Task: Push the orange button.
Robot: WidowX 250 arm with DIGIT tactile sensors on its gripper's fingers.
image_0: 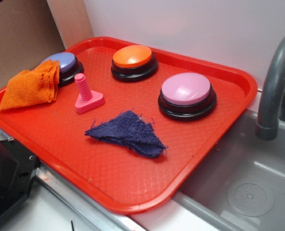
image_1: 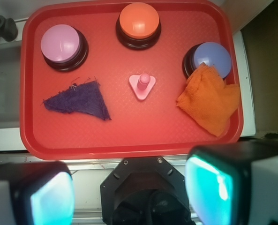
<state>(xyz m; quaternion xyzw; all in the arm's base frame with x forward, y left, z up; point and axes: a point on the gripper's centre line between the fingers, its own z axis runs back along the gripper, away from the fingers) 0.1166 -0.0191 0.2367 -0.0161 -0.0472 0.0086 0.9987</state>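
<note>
My orange button (image_0: 132, 56) has a smooth, glossy plastic dome on a shiny black base. The pink button (image_0: 186, 88) looks a bit more satin. The red tray (image_0: 132, 192) is plastic with a fine pebbled texture. Orange cloth (image_0: 30, 85) looks like nubby terry, the dark blue rag (image_0: 128, 133) is fuzzy and frayed. Sink (image_0: 238, 168) is matt grey plastic.

Red tray (image_0: 229, 82) on counter (image_0: 41, 211), beside grey sink (image_0: 248, 173).
</note>
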